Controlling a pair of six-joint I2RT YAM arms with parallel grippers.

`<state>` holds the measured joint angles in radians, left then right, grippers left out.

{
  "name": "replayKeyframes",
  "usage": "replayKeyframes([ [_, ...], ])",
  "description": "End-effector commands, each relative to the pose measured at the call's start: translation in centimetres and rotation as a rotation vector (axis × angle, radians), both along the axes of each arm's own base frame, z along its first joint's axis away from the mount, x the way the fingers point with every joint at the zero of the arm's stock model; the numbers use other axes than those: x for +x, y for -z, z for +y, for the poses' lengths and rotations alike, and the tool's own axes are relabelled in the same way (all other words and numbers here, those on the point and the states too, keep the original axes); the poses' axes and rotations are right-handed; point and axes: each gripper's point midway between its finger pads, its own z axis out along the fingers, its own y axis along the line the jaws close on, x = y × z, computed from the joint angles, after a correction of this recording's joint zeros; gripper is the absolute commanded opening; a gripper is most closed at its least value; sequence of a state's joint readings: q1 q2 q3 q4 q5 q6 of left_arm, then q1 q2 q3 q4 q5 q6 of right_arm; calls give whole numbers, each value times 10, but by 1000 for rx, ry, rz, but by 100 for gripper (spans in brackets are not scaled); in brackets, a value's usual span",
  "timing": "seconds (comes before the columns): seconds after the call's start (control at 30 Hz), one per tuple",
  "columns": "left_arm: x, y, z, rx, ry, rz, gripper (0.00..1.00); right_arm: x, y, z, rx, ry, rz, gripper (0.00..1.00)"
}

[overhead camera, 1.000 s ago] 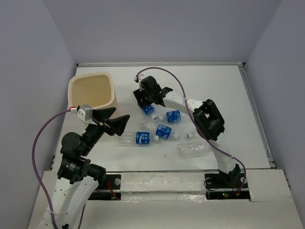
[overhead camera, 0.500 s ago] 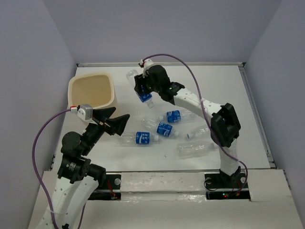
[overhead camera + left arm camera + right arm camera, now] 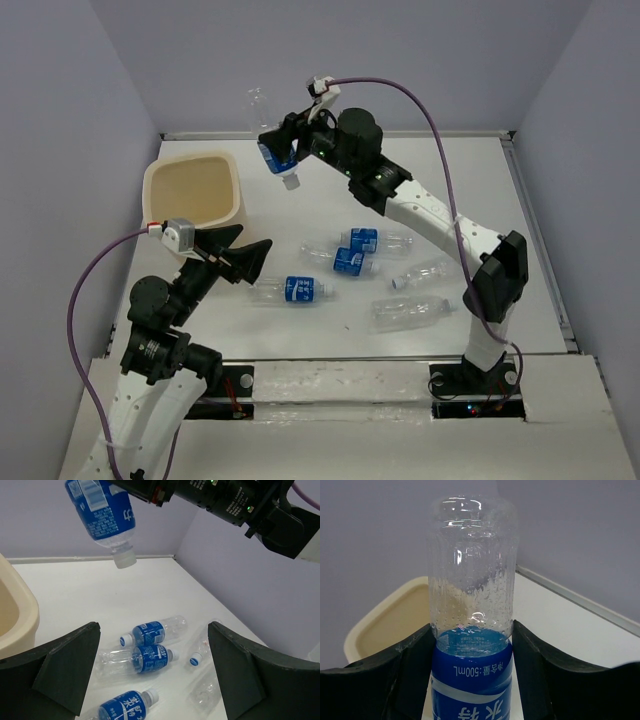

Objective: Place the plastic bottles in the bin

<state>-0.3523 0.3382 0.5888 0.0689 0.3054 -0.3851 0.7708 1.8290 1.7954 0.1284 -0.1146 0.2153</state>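
My right gripper (image 3: 279, 152) is shut on a blue-labelled plastic bottle (image 3: 271, 150), held high in the air, cap down, just right of the bin (image 3: 195, 190). The same bottle fills the right wrist view (image 3: 471, 645) between the fingers (image 3: 405, 675), with the cream bin (image 3: 380, 625) behind it, and hangs in the left wrist view (image 3: 102, 517). Several more bottles lie on the table: labelled ones (image 3: 359, 240), (image 3: 343, 261), (image 3: 292, 289) and clear ones (image 3: 410, 311), (image 3: 425, 271). My left gripper (image 3: 240, 258) is open and empty, hovering near the bin's front corner.
The white table (image 3: 470, 200) is walled by grey panels on three sides. The right arm stretches diagonally across the table from its base (image 3: 470, 375). A purple cable (image 3: 420, 110) arcs above it.
My right gripper has lifted the labelled bottle from the pile and carried it up and left toward the bin. The left arm has not moved.
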Motion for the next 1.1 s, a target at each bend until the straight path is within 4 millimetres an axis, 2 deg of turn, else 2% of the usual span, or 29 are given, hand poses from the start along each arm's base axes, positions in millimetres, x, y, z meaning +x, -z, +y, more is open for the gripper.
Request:
replayKeyframes([
  [0.0, -7, -28, 5, -24, -13, -79, 99, -31, -57, 38, 165, -191, -85, 26],
  [0.13, -8, -29, 7, -23, -22, -83, 98, -47, -81, 70, 259, -285, -125, 27],
  [0.2, -8, -30, 8, -25, -29, -85, 98, -50, -87, 80, 283, -307, -143, 27],
  [0.33, -11, -32, 8, -26, -24, -92, 98, -53, -91, 102, 340, -387, -140, 28],
  [0.47, -12, -33, 8, -28, -22, -94, 98, -48, -75, 122, 384, -448, -77, 28],
  [0.57, -14, -33, 8, -31, -18, -97, 98, -47, -49, 143, 357, -445, -34, 33],
  [0.6, -15, -34, 8, -32, -18, -100, 98, -43, -39, 148, 345, -441, -23, 38],
  [0.63, -15, -34, 8, -31, -17, -99, 98, -47, -35, 152, 335, -447, -18, 55],
  [0.73, -14, -32, 8, -32, -18, -95, 98, -45, -29, 150, 292, -422, -18, 81],
  [0.8, -13, -32, 7, -34, -16, -93, 98, -46, -34, 144, 280, -407, -40, 84],
  [0.9, -12, -31, 6, -33, -12, -90, 98, -52, -45, 131, 258, -385, -70, 85],
  [0.97, -11, -29, 6, -35, -15, -85, 98, -56, -48, 118, 235, -355, -76, 81],
  [1.07, -9, -26, 4, -47, -6, -65, 98, -64, -39, 97, 182, -316, -76, 73],
])
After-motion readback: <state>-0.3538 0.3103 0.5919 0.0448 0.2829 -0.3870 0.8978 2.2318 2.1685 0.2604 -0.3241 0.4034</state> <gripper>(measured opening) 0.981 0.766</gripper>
